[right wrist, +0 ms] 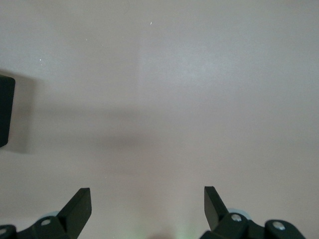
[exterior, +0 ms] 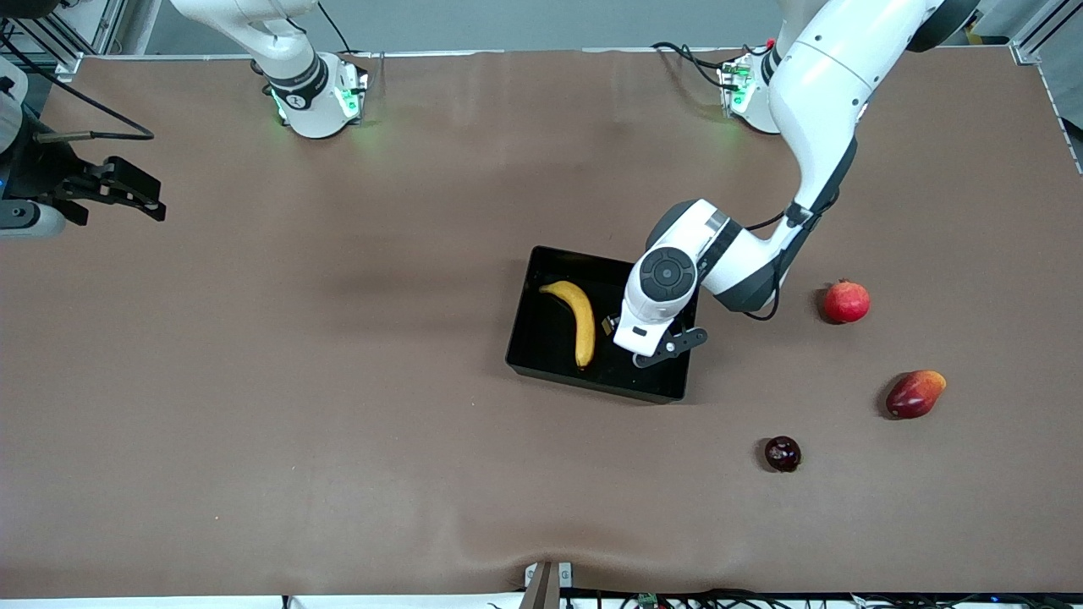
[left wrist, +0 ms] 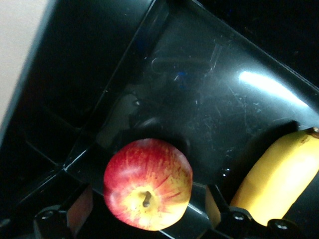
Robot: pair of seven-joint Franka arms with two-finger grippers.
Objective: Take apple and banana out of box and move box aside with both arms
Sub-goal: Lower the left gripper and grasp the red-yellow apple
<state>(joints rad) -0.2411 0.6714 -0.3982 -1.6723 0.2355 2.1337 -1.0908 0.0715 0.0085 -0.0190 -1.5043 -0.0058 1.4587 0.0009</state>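
Banana and apple seen inside the black tray, with the left gripper low over it.

Nearest the front camera a small dark purple plum (exterior: 783, 453) is seen, then a red and yellow mango (exterior: 915, 394). Farther off, the shallow glossy black plastic tray (exterior: 541, 338) holds the long curved yellow banana (exterior: 579, 320) and, beside it, the small round red apple with yellow patches (left wrist: 148, 183). The left gripper (left wrist: 148, 219) is held over the apple, fingers (left wrist: 77, 211) spread and gripping nothing. An all-red round pomegranate (exterior: 846, 302) lies toward the left arm's end. The right gripper (right wrist: 148, 209) waits released over the bare brown table (exterior: 296, 381).
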